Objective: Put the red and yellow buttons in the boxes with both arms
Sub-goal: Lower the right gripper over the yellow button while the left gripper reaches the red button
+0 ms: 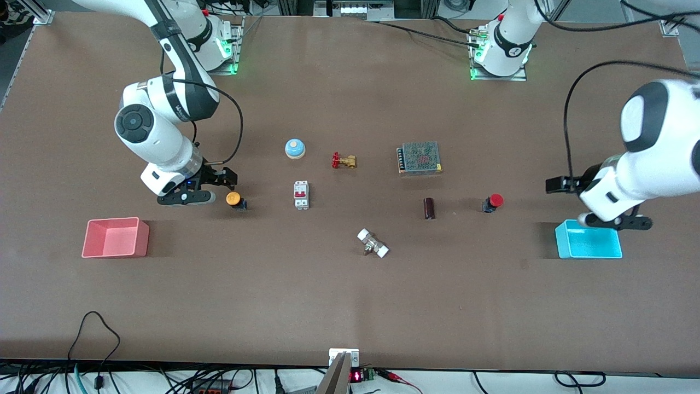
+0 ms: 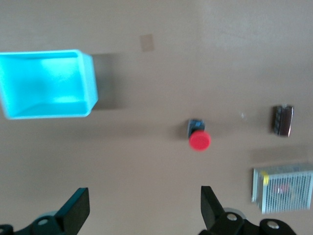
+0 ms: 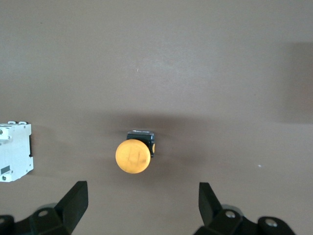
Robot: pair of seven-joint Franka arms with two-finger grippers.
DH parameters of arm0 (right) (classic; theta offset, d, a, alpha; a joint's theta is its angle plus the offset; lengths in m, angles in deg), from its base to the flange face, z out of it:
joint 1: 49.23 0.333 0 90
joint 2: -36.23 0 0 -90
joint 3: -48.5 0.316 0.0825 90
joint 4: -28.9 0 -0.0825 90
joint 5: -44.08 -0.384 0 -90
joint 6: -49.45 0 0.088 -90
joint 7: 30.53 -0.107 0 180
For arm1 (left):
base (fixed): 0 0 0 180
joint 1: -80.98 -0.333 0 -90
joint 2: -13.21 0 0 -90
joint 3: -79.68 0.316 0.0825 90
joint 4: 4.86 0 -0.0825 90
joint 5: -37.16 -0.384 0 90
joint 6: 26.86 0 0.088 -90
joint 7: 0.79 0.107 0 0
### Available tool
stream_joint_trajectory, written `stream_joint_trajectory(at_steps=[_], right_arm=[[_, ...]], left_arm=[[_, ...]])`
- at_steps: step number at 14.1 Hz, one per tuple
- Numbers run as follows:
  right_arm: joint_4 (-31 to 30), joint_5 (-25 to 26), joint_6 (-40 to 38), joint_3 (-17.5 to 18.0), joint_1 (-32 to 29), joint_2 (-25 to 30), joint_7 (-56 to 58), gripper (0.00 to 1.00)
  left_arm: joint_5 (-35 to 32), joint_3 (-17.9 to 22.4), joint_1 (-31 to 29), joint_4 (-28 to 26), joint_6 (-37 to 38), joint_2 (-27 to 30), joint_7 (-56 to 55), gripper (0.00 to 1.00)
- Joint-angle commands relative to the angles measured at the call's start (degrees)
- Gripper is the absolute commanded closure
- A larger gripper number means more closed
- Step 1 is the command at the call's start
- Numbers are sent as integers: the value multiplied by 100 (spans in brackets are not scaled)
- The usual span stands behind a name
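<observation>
The yellow button [image 1: 235,200] stands on the table toward the right arm's end, with the pink-red box [image 1: 116,237] nearer the front camera. My right gripper [image 1: 192,196] is open and empty beside the button. In the right wrist view the button [image 3: 133,155] sits just ahead of the open right gripper [image 3: 142,200]. The red button [image 1: 494,202] stands toward the left arm's end. My left gripper [image 1: 618,222] is open and empty over the cyan-blue box's [image 1: 588,241] edge. The left wrist view shows the open gripper [image 2: 144,205], the red button [image 2: 199,139] and the box [image 2: 49,83].
Between the buttons lie a blue-and-white bell [image 1: 295,148], a red-handled brass valve [image 1: 343,161], a white circuit breaker [image 1: 301,195], a metal power supply [image 1: 419,158], a dark cylinder [image 1: 430,208] and a white fitting [image 1: 373,243].
</observation>
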Motion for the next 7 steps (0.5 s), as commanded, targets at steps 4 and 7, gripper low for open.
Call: stream_joint_trajectory(at_steps=[4, 7], right_arm=[[-14, 53, 712, 93, 4, -510, 72, 0], [-5, 262, 967, 93, 30, -765, 63, 0]], left_arm=[[84, -50, 460, -1650, -2253, -67, -378, 0], [58, -50, 461, -2135, -2722, -76, -378, 0]])
